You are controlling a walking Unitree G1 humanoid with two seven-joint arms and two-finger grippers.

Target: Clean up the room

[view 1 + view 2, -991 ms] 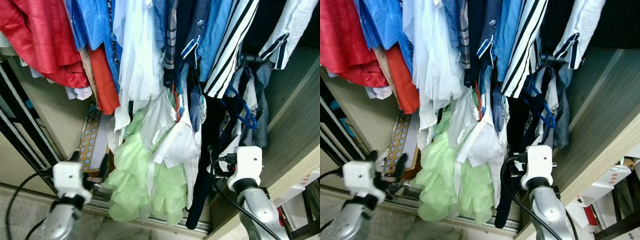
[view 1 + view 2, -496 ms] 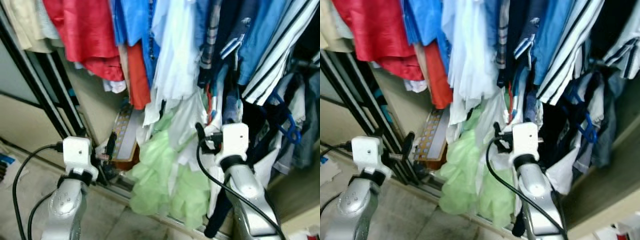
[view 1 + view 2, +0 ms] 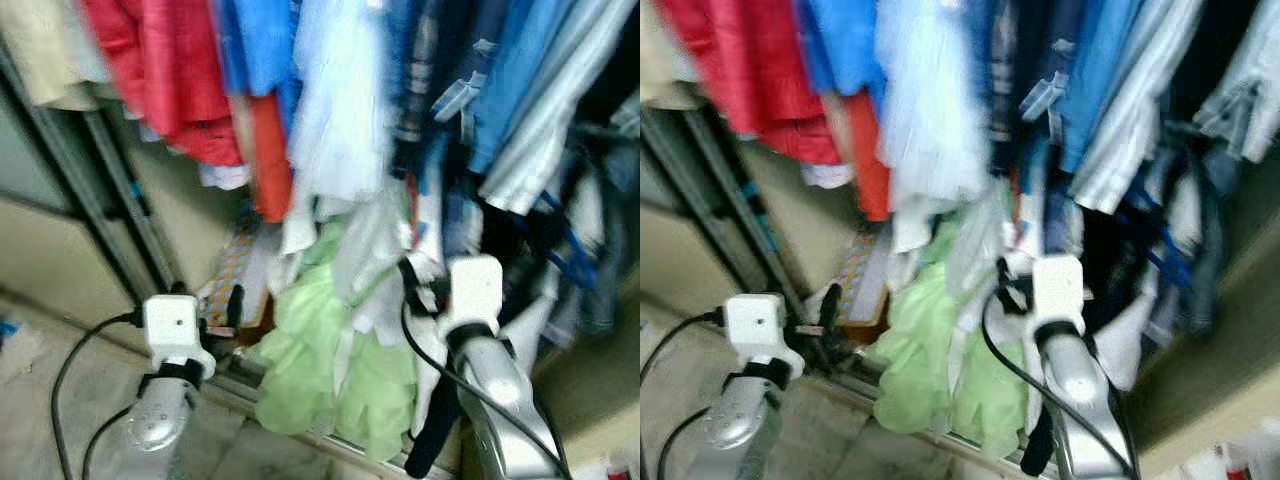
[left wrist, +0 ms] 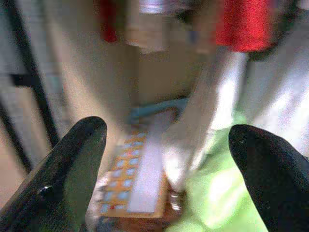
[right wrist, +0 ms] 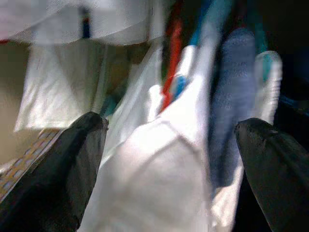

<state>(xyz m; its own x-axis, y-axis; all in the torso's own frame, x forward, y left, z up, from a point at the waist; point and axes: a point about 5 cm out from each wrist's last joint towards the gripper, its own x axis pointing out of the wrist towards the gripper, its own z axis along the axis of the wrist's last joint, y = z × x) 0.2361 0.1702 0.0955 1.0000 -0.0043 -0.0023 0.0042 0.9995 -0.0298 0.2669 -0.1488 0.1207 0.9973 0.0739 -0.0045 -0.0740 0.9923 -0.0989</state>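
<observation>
An open wardrobe holds a row of hanging clothes: a red garment (image 3: 180,70), a blue one (image 3: 260,40), a pale white dress (image 3: 340,120) and a striped shirt (image 3: 540,120). Below them hang a light green frilly garment (image 3: 320,360) and a white shirt (image 3: 370,250). My right gripper (image 3: 415,280) is open, its fingers against the white shirt (image 5: 164,159). My left gripper (image 3: 210,300) is open and holds nothing, low at the wardrobe's left, pointing at a patterned orange box (image 4: 130,179) on the wardrobe floor. The picture is blurred.
A dark sliding-door frame (image 3: 110,190) stands at the left, with its floor rail (image 3: 300,430) under the clothes. The wooden side wall (image 3: 590,380) closes the right. Blue hangers (image 3: 570,250) and dark garments hang at the right. Bare floor (image 3: 60,400) lies before the wardrobe.
The view has swung left and gone blurred. My right gripper has moved from the dark clothes over to the white shirt. My left gripper stays near the patterned box.
</observation>
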